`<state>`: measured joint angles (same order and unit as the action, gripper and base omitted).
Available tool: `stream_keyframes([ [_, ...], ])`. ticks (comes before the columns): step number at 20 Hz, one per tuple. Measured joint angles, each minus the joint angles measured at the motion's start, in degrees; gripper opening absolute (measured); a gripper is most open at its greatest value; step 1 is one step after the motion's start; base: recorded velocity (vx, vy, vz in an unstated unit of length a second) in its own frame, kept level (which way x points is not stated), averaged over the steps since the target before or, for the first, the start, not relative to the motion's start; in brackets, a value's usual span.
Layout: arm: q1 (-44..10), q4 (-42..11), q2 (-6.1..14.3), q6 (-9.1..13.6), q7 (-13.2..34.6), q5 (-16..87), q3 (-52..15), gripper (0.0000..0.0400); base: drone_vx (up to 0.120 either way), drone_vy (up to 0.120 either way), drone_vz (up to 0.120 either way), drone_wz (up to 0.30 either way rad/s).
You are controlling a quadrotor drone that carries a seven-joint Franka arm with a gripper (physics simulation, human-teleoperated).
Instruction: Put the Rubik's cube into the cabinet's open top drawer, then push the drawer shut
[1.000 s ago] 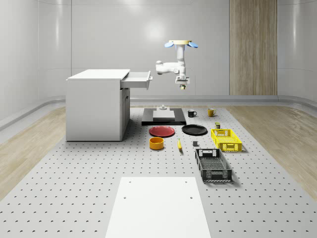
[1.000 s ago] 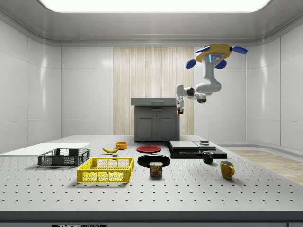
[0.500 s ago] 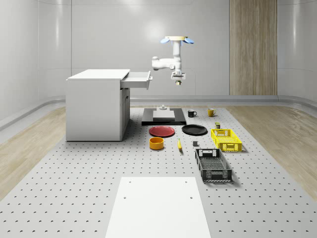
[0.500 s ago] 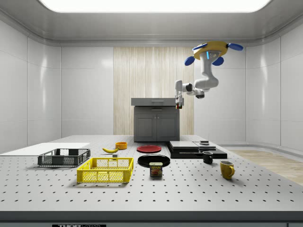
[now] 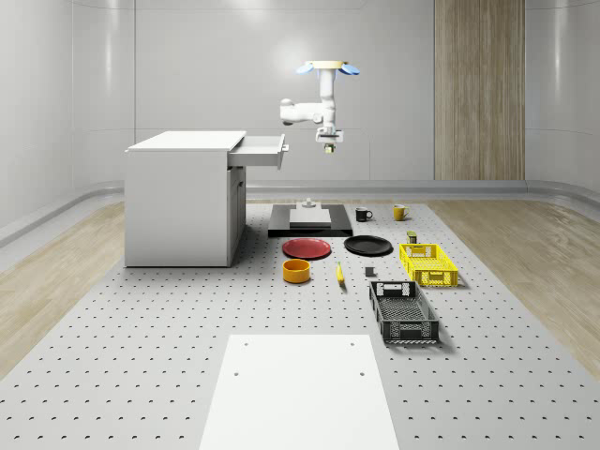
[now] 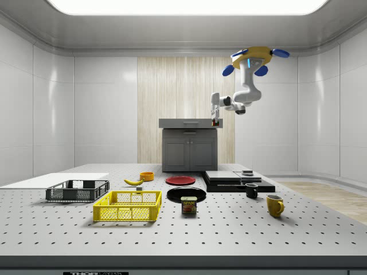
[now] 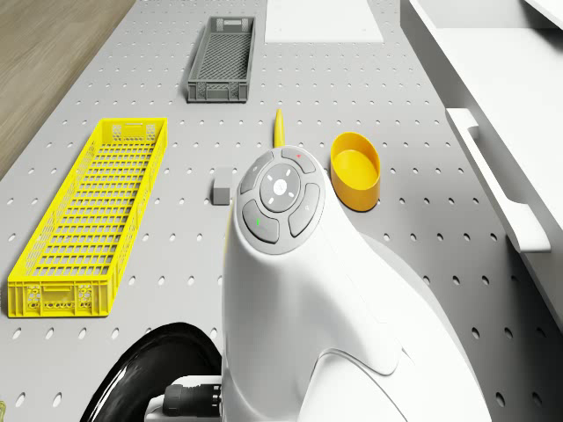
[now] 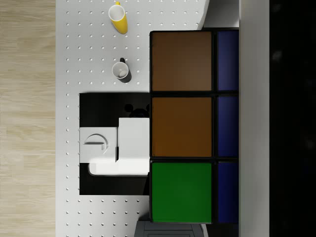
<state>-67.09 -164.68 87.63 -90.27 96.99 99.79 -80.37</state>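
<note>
One Rubik's cube (image 8: 182, 128) sits pinched in your end effector (image 5: 327, 147), high in the air just right of the open top drawer (image 5: 258, 150). It is hard, light and smooth, so squeeze its flat sides.

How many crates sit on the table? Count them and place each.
2. The yellow crate lies toward the whole-scene view's right; the black crate lies just nearer the camera. None seems hidden.

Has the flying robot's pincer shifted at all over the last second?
Yes. In the whole-scene view the pincer, holding the Rubik's cube, has risen and moved toward the view's left, closer to the cabinet's open drawer.
</note>
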Motion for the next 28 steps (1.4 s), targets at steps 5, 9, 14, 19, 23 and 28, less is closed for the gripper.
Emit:
stream_keyframes([
  [5,-0.1,0.0,0.3,-0.3,0.0,-0.1,0.0,0.0325,0.096,-0.12,0.12,0.0],
  [9,-0.1,0.0,0.6,-0.5,0.1,-0.2,-0.1,0.0325,0.11,-0.12,0.12,0.0],
  [14,-0.2,0.0,0.9,-0.8,0.1,-0.3,-0.1,0.0325,0.0,-0.12,0.12,0.0],
  [19,-0.2,0.0,1.1,-1.1,0.2,-0.4,-0.2,0.0325,0.0,-0.12,0.056,0.0],
  [23,-0.2,0.0,1.3,-1.2,0.2,-0.5,-0.2,0.0325,0.0,-0.12,0.05,0.0],
  [28,-0.3,0.1,1.5,-1.4,0.2,-0.6,-0.2,0.0325,0.0,-0.12,0.024,0.0],
])
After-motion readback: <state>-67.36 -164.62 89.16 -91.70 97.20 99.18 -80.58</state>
